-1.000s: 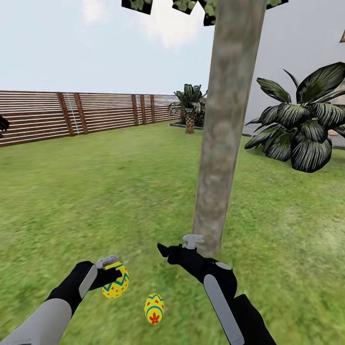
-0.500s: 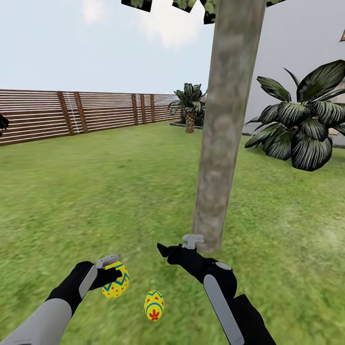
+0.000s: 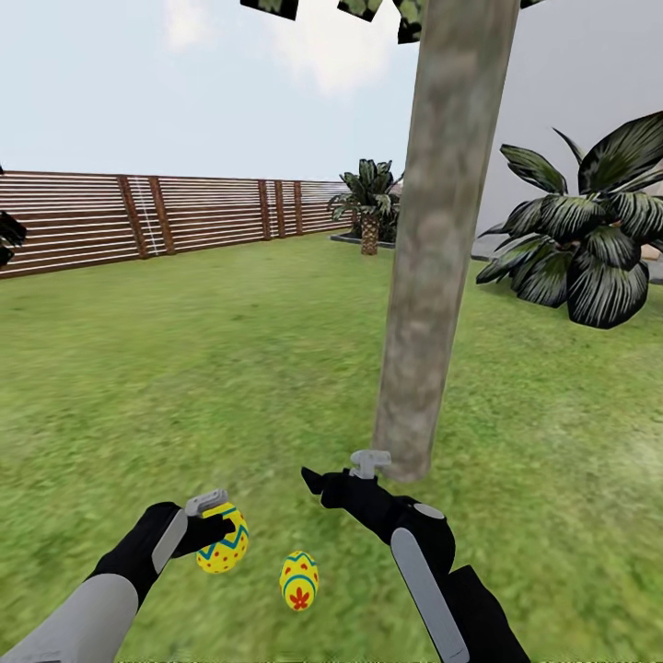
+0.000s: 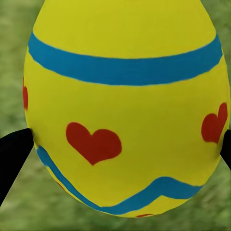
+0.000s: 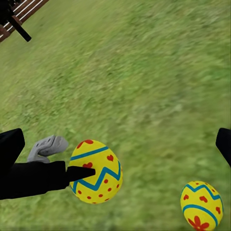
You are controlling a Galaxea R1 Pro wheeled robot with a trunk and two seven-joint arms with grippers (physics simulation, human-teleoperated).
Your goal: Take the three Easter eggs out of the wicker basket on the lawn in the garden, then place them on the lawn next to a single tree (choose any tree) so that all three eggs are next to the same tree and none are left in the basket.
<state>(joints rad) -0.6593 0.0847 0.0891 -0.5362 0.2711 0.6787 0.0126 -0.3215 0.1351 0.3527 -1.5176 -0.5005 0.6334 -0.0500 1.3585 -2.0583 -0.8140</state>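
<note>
Left tool (image 3: pixel 217 527) clamped on an egg (image 3: pixel 224 539), low over the lawn (image 3: pixel 230 368). Right tool (image 3: pixel 318 479) empty, tips apart. Second egg (image 3: pixel 298 580) lies near the tree (image 3: pixel 433 276). Best lower gently, release beside it.

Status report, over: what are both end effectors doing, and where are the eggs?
Left end effector shut on an Easter egg. Right end effector open, empty. Second egg on the lawn near the tree. Nothing in the way.
</note>
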